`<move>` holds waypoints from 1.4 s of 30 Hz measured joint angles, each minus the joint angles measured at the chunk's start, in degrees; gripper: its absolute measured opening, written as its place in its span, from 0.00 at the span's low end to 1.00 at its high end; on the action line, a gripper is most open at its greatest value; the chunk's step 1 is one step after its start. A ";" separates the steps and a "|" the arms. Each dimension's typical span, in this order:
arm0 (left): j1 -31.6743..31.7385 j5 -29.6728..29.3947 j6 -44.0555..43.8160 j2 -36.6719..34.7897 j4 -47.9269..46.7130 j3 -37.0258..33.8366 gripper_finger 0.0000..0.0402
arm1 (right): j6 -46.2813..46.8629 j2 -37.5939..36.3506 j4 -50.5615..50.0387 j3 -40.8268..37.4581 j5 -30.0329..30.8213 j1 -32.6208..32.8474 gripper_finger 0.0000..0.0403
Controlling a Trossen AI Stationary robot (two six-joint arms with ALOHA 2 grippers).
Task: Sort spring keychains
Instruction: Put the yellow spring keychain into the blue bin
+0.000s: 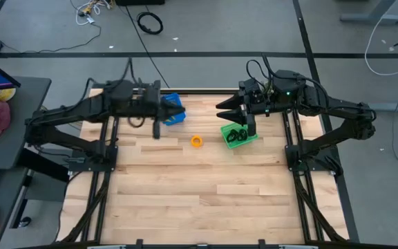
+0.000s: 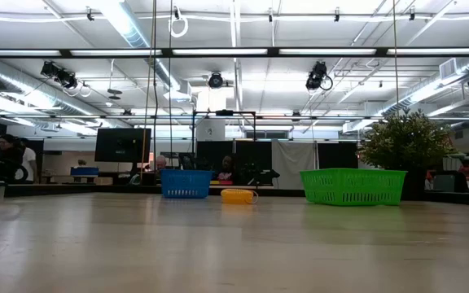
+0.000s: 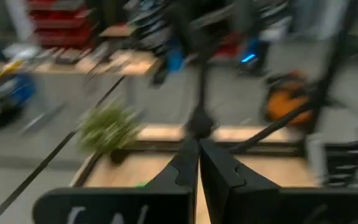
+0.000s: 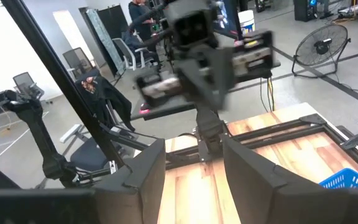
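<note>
High view: orange spring keychain [image 1: 197,141] sits mid-desk near the far edge; left gripper [image 3: 198,163] pinched together, right gripper [image 4: 194,163] spread apart.

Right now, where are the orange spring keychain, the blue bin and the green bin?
orange spring keychain [image 1: 197,141]: high view, on the coil's ring.
blue bin [image 2: 185,184]: low view, middle of its front wall.
green bin [image 2: 353,186]: low view, middle of its front wall.

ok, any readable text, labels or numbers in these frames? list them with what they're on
None can be read.
Left gripper: pale marks on its body, too blurred to read.
Blue bin, green bin, orange keychain: no label visible.
Background monitors: too small to read.
</note>
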 joint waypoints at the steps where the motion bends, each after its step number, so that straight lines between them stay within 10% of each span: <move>1: -0.73 1.53 -0.02 -0.97 2.42 -1.54 0.04 | -0.24 0.00 -0.05 0.00 -0.01 0.00 0.41; 12: -5.96 5.31 -3.47 -9.68 34.93 -23.31 0.03 | -1.17 -0.07 -0.41 0.00 0.01 0.19 0.41; 32: -5.94 1.42 -5.33 -10.39 31.14 -24.17 0.03 | -0.11 -0.11 -3.87 0.00 0.03 0.15 0.41; 42: -6.95 0.56 -3.06 1.65 29.70 -18.39 0.01 | -0.10 -0.13 -2.96 0.00 0.03 0.13 0.41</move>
